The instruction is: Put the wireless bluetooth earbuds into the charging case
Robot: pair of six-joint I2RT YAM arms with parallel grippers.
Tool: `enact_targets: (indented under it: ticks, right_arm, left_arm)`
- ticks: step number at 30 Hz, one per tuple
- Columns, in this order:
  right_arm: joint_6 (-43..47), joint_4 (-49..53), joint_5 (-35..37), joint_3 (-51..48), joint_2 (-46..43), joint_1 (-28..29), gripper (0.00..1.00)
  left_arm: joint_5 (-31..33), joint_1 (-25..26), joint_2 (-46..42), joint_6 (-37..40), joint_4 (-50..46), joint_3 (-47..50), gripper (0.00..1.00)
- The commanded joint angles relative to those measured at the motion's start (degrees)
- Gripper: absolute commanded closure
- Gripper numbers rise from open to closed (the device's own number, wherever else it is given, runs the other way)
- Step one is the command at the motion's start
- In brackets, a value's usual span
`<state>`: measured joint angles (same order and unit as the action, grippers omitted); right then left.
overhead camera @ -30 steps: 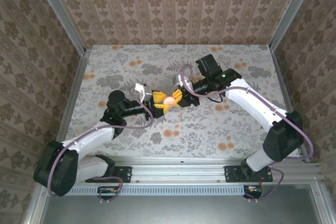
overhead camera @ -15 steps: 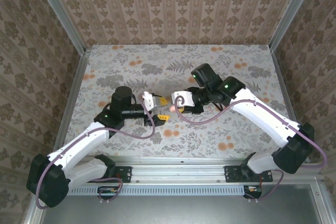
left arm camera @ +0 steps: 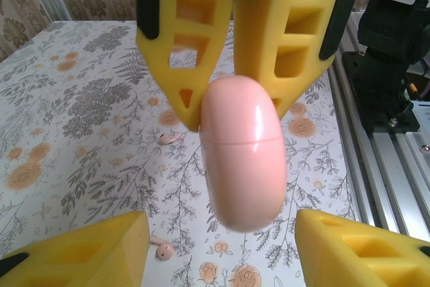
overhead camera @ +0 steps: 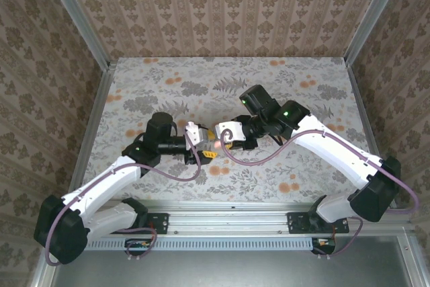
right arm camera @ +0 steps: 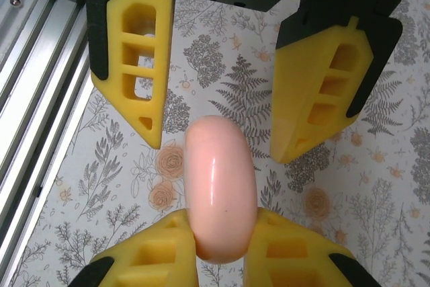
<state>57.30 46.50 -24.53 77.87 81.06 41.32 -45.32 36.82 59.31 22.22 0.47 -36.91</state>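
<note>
The charging case is a closed, glossy pink oval capsule, held above the table. My right gripper is shut on its near end, one yellow finger on each side. In the left wrist view the case hangs between the right gripper's fingers, and my left gripper stands open around its free end with a gap on both sides. Two pink earbuds lie on the floral table below, one earbud further off and one earbud beside my left finger. From above, the left gripper and right gripper meet at the case.
The aluminium rail and the arm bases run along the near edge of the table. Patterned walls close in the back and both sides. The flowered tabletop lies open behind the grippers.
Both grippers have come nearer the front of the table. The case has stayed in the right gripper, and the left gripper now faces it from the left, open.
</note>
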Motion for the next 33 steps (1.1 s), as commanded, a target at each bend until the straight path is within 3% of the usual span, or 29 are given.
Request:
enact_targets:
  ticks: [1,6,15,17,19,23,28,33]
  right_arm:
    - [0.6,-0.4,-2.5,-0.7,0.7,0.5,0.85]
    - [0.2,-1.2,-2.8,-1.5,0.7,0.5,0.85]
    - [-0.6,-2.5,-2.9,-3.3,-0.3,0.5,0.84]
    - [-1.6,-3.4,-2.7,-4.1,-0.9,0.4,0.81]
    - [-3.4,-5.5,-3.1,-5.4,-2.9,0.1,0.70]
    - [-8.9,-12.0,-11.4,-10.2,-6.6,-3.0,0.59]
    - [-15.7,-22.2,-24.9,-16.6,-10.7,-8.2,0.58]
    - [-16.2,-24.5,-28.5,-18.2,-11.1,-8.9,0.58]
  left_arm:
    - [-2.1,0.7,0.7,-0.7,1.9,-1.3,0.44]
    - [-2.8,1.1,1.2,-1.7,2.7,-1.5,0.48]
    - [-4.4,1.2,0.7,-5.4,7.5,-0.3,0.73]
    - [-4.2,1.2,0.8,-5.3,7.0,-0.2,0.75]
    - [-4.1,1.2,0.7,-5.3,6.9,-0.2,0.78]
    - [-5.2,1.3,0.6,-6.4,9.5,0.8,0.80]
    - [-6.9,1.2,0.9,-8.4,12.8,1.7,0.82]
    - [-7.7,1.2,1.2,-9.9,16.0,2.5,0.82]
